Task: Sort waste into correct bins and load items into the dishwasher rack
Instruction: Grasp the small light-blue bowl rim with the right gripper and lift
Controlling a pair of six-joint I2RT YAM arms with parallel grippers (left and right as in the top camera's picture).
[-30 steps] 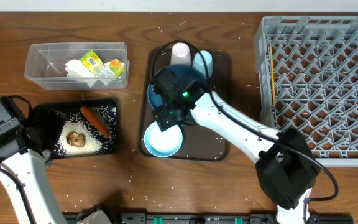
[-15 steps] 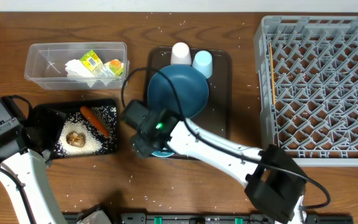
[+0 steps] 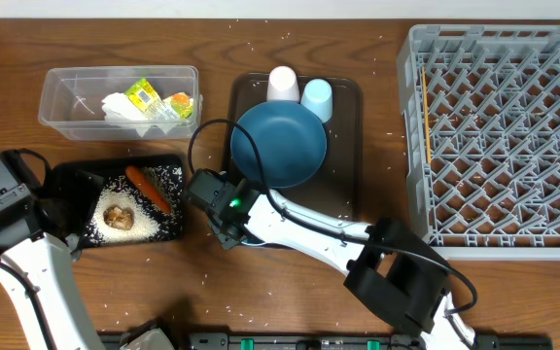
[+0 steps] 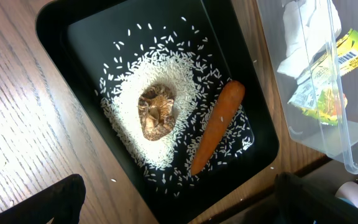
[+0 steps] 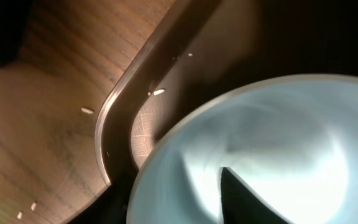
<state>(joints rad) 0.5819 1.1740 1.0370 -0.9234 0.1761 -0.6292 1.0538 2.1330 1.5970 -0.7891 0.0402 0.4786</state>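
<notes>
My right gripper [image 3: 220,209] is low over the front left corner of the brown serving tray [image 3: 343,194]. It straddles the rim of the small light-blue bowl [image 5: 278,137], with one finger [image 5: 247,199] inside; the view is blurred, so contact is unclear. The dark-blue dish [image 3: 278,146], white cup [image 3: 282,83] and pale-blue cup [image 3: 316,94] stand on that tray. My left gripper [image 4: 179,208] hangs open above the black tray [image 4: 61,18], which holds rice [image 4: 166,81], a brown lump [image 4: 156,112] and a carrot [image 4: 219,124]. The clear tub [image 3: 56,83] holds a tissue [image 3: 120,107] and a wrapper [image 3: 144,94].
The grey dishwasher rack [image 3: 504,136] fills the right side, with chopsticks [image 3: 424,122] along its left wall. Loose rice grains are scattered over the wooden table [image 3: 212,292]. My right arm stretches across the table's front from the lower right.
The right gripper has swung from over the dark-blue dish down and left to the light-blue bowl, now covering it from above, and its jaws have narrowed. The left arm has not moved.
</notes>
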